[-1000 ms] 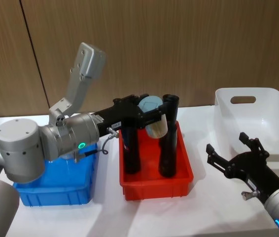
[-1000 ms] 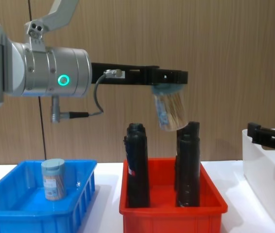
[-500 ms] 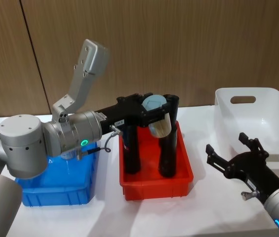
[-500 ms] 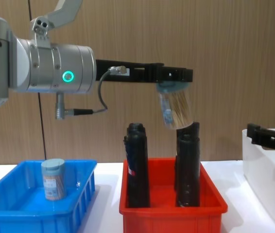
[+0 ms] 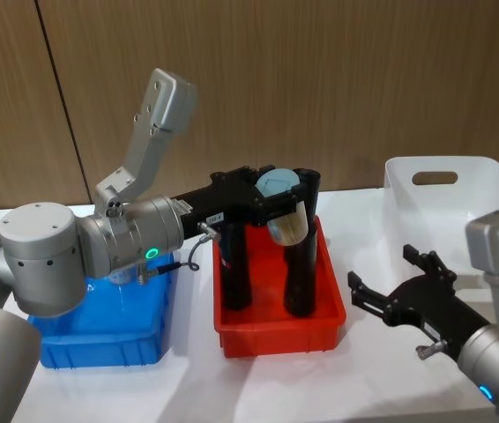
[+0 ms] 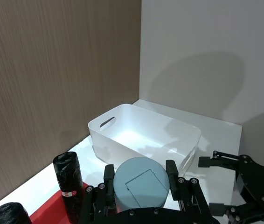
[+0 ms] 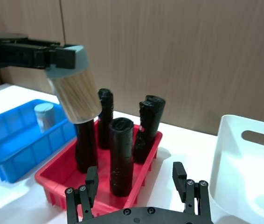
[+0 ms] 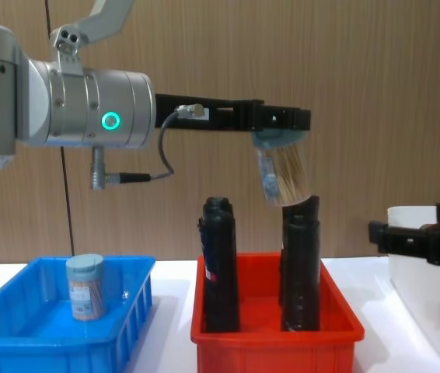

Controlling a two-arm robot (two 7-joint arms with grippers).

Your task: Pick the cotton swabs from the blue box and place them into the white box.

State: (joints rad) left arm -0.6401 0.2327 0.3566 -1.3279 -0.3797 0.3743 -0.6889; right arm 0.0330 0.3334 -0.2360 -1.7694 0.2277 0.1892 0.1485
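My left gripper (image 5: 276, 189) (image 8: 281, 129) is shut on the pale blue lid of one jar of cotton swabs (image 5: 286, 218) (image 8: 284, 176) (image 7: 74, 91). The jar hangs tilted in the air over the red bin. Another jar of cotton swabs (image 8: 85, 287) (image 7: 43, 115) stands upright in the blue box (image 5: 100, 342) (image 8: 49, 348). The white box (image 5: 448, 204) (image 8: 431, 311) (image 6: 141, 136) sits at the far right. My right gripper (image 5: 382, 270) (image 8: 406, 238) is open and holds nothing, low over the table between the red bin and the white box.
A red bin (image 5: 278, 335) (image 8: 276, 342) in the middle holds tall black rolled cylinders (image 5: 235, 264) (image 8: 220, 264), whose tops reach close under the held jar. A wood-panel wall stands behind the table.
My right gripper has moved left, away from the white box and toward the red bin. The left gripper carried the jar slightly rightward, then held still.
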